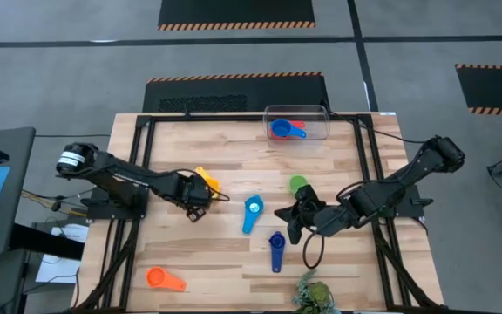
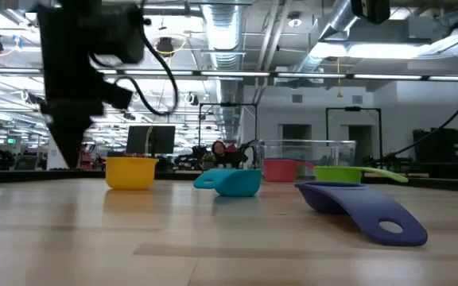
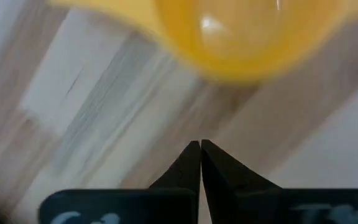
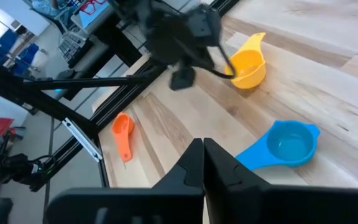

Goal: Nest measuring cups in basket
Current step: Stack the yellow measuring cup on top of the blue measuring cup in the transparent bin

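Note:
A yellow measuring cup [image 1: 207, 182] stands upright on the table left of centre. My left gripper [image 1: 195, 210] is shut and points down just on its near side [image 3: 200, 147], apart from the cup [image 3: 247, 37]. A light blue cup [image 1: 252, 212], a dark blue cup [image 1: 276, 250], a green cup [image 1: 298, 184] and an orange cup [image 1: 164, 279] lie spread over the table. The clear basket [image 1: 321, 131] at the far edge holds a red and a blue cup [image 1: 284, 130]. My right gripper [image 1: 284, 215] hangs shut above the table, right of the light blue cup [image 4: 284, 146].
A green leafy plant-like thing [image 1: 314, 295] lies at the near edge on the right. The black table frame [image 1: 138, 166] runs along the sides. Bare wood lies between the yellow cup and the basket.

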Controlling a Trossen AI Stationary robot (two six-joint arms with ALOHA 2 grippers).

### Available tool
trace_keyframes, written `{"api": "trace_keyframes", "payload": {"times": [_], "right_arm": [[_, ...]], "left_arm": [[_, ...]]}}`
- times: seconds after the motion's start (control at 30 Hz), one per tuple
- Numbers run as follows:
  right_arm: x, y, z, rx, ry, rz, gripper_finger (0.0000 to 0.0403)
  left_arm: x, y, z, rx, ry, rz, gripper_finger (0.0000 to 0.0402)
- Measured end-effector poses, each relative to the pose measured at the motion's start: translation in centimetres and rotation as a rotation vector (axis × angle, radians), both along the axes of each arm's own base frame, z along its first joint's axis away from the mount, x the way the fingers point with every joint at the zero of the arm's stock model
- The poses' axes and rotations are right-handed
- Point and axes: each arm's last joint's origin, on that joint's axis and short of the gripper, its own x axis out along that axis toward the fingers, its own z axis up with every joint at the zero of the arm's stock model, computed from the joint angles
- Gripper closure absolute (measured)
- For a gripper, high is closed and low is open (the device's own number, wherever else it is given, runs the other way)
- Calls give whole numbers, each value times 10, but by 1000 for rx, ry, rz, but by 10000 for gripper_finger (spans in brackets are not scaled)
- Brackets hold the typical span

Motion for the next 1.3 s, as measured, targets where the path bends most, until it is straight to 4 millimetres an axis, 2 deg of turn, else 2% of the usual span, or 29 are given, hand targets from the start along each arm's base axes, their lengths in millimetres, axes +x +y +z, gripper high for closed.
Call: {"api": "trace_keyframes", "payload": {"times": [0.13,0.2,0.3,0.43,0.57,0.73,0.93,1.1,1.3], "right_arm": [[1,-1,0,0,0,-4,392],[1,-1,0,1,-1,-5,389],[1,-1,0,1,0,-4,388],[0,-1,0,1,1,-1,391],[0,-1,0,0,1,-1,392],[2,-4,0,0,0,-13,388],[4,-8,0,-10,-3,-24,392],[4,-9,0,-16,4,-22,391],[4,-9,0,-23,6,-19,391]], "left_arm": [[14,18,-14,120,-121,48,401],[27,24,-11,166,-194,35,401],[41,16,2,107,-271,-78,401],[28,1,3,81,-111,-146,401],[17,5,-1,247,-57,-67,401],[29,31,-3,344,-142,45,401],[48,82,-7,271,-261,125,401],[48,120,-1,320,-260,241,401],[59,147,7,300,-334,299,401]]}}
